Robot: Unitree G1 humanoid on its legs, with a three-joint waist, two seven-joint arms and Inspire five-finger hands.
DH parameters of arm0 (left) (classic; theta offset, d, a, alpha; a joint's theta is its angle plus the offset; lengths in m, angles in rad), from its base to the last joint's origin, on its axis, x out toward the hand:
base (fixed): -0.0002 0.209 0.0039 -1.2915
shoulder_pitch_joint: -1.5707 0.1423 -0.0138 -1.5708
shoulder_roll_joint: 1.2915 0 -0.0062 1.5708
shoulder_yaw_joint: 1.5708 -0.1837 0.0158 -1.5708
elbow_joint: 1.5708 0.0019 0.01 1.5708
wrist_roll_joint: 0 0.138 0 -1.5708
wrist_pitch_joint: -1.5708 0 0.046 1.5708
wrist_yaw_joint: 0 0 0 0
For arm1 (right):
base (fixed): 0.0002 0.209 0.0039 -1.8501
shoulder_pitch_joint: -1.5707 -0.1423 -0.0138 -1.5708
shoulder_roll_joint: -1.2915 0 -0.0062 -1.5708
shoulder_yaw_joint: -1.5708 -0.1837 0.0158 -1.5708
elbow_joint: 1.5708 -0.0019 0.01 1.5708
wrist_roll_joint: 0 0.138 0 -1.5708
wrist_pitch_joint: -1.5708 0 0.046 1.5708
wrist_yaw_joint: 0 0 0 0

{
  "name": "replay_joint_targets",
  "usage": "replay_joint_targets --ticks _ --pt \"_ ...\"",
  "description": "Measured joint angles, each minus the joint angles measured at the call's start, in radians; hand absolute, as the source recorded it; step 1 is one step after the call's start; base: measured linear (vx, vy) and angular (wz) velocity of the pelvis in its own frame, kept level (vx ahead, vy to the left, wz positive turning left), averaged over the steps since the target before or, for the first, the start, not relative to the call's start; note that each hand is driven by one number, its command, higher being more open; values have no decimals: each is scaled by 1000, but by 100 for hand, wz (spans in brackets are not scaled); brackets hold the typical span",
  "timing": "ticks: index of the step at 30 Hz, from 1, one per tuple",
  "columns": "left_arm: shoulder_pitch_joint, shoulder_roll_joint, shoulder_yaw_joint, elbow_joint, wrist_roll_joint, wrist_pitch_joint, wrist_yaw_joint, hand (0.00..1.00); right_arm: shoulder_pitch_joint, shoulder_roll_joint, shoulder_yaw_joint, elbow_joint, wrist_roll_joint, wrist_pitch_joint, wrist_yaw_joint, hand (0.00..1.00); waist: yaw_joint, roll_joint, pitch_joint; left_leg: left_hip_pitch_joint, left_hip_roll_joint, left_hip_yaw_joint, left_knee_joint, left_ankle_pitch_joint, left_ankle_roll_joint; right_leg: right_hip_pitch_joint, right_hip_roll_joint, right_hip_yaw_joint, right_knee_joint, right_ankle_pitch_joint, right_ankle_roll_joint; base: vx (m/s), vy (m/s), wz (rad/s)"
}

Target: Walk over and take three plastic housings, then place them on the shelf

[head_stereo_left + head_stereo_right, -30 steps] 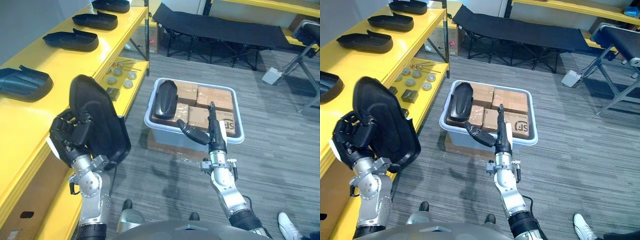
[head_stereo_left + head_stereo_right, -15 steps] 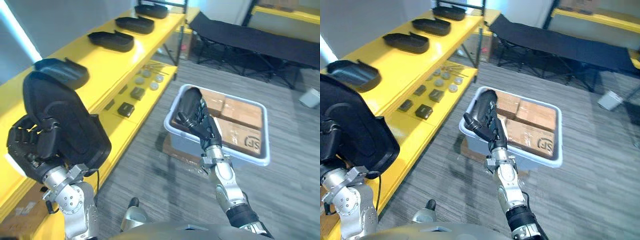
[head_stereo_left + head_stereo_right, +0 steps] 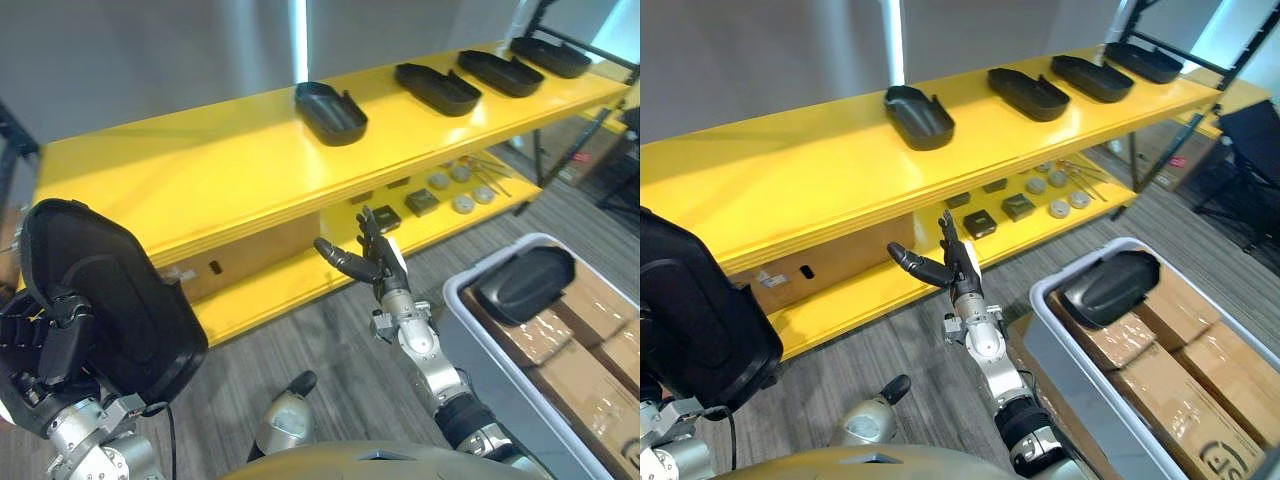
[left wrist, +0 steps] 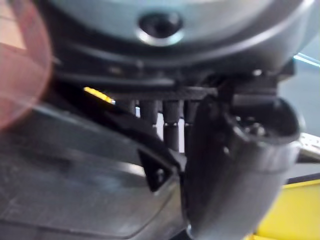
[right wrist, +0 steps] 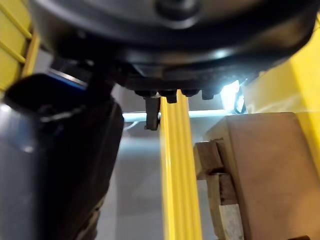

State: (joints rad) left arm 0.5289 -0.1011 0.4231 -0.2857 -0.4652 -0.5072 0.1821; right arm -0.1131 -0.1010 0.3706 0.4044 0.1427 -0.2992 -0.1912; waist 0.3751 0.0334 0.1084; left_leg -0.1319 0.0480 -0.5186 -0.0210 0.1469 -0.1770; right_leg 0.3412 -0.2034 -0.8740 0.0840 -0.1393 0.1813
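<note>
My left hand at the lower left is shut on a large black plastic housing, held upright against its palm; in the left wrist view the thumb and fingers curl over the housing's rim. My right hand is open and holds nothing, raised in front of the yellow shelf. Several black housings lie in a row on the shelf top, the nearest one beside a second. Another housing lies in the white bin at the right.
The bin holds cardboard boxes under its housing. The lower shelf board carries small black blocks and round discs. A dark metal rack stands at the shelf's far end. Grey floor lies between shelf and bin.
The whole view has swung left toward the shelf, so the bin now sits at the right edge. My left hand keeps hold of the housing. My right hand's fingers have stayed spread out.
</note>
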Motion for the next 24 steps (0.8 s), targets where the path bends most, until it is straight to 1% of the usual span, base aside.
replay_joint_targets --ticks 1,2,3,5,6,7,8,10,11,12,13,14,15,17,18,19,21,24 --pt "1 0 -2 -1 0 -4 -8 0 4 -2 1 0 -5 4 -3 100 0 4 3 -1 3 18 0 4 5 0 -3 1 3 -1 1 -97 31 9" --pt "7 0 -7 -6 0 -10 -21 0 15 -4 1 0 -14 9 -7 100 -6 7 5 -2 11 63 -1 15 14 0 -6 5 4 -1 2 -116 57 -3" --pt "23 0 -11 -27 0 -11 -29 0 20 -4 1 0 -16 9 -7 100 -21 3 9 -1 18 101 -2 24 16 -1 -12 12 6 -3 5 -109 60 -8" --pt "33 1 -20 -46 -5 -12 -45 0 20 -9 -6 -10 -17 9 -3 100 -27 5 16 1 24 140 -2 29 23 -19 -22 42 14 -4 6 -89 65 -27" --pt "30 2 -25 -49 -6 -12 -46 0 19 -11 -10 -17 -17 9 -4 100 -29 -1 16 0 25 151 -2 30 24 -26 -23 58 16 -4 6 -92 82 -40" --pt "29 3 -35 -57 -6 -12 -50 0 18 -12 -15 -29 -16 9 -4 100 -37 0 20 -1 28 175 -8 34 29 -45 -29 83 19 -5 8 -72 66 -29" --pt "29 3 -38 -60 -5 -12 -51 0 17 -12 -20 -29 -16 9 -1 100 -41 -5 20 1 30 186 -13 38 34 -49 -31 93 18 -5 8 -73 71 -27" --pt "23 5 -49 -69 -9 -12 -53 0 18 -11 -36 -30 -15 9 31 100 -54 -19 21 0 30 214 -25 45 42 -70 -41 122 23 -1 7 -28 46 -20" --pt "19 7 -55 -69 -13 -12 -53 0 18 -12 -39 -30 -16 9 39 100 -54 -25 21 -1 29 217 -26 45 42 -75 -42 130 24 -1 7 -11 32 -14" --pt "10 13 -67 -69 -14 -12 -53 0 19 -15 -45 -30 -19 9 50 100 -56 -21 27 -3 28 218 -33 49 42 -84 -44 139 34 -2 8 0 0 0" --pt "6 19 -75 -69 -14 -12 -53 0 18 -17 -47 -31 -19 9 52 100 -58 -25 29 -4 27 215 -37 51 43 -86 -46 139 41 -5 7 -5 1 17" --pt "-13 29 -93 -69 -14 -12 -56 0 21 -20 -47 -38 -18 9 54 100 -67 -27 31 -16 21 199 -36 53 43 -95 -48 144 60 -22 4 -17 -21 50" --pt "-28 41 -115 -69 -14 -12 -59 0 32 -23 -49 -64 -17 9 54 100 -87 -26 32 -37 10 167 -36 62 42 -118 -47 166 101 -56 1 -28 -35 65" --pt "-52 55 -154 -68 -13 -11 -73 0 56 -24 -55 -107 -17 9 54 100 -107 -18 37 -54 -8 119 -51 81 43 -142 -51 181 162 -105 -9 -35 -88 80" --pt "-65 64 -169 -69 -13 -12 -84 0 62 -24 -54 -115 -18 8 55 100 -106 -16 43 -57 -12 105 -61 93 39 -151 -58 184 195 -127 -9 -19 -92 58" --pt "-67 66 -172 -68 -13 -12 -84 0 62 -24 -54 -115 -18 8 55 100 -105 -16 45 -58 -13 103 -61 93 39 -152 -59 184 199 -130 -8 3 -98 44" --pt "-82 72 -181 -69 -13 -12 -105 0 62 -24 -49 -114 -43 8 57 100 -105 -11 72 -61 -28 95 -60 114 47 -151 -72 178 243 -160 -2 11 -72 40" --pt "-81 73 -176 -69 -15 -12 -122 0 59 -35 -47 -114 -93 8 57 100 -100 -3 88 -67 -39 92 -53 119 54 -143 -75 165 249 -170 -1 13 -36 24"
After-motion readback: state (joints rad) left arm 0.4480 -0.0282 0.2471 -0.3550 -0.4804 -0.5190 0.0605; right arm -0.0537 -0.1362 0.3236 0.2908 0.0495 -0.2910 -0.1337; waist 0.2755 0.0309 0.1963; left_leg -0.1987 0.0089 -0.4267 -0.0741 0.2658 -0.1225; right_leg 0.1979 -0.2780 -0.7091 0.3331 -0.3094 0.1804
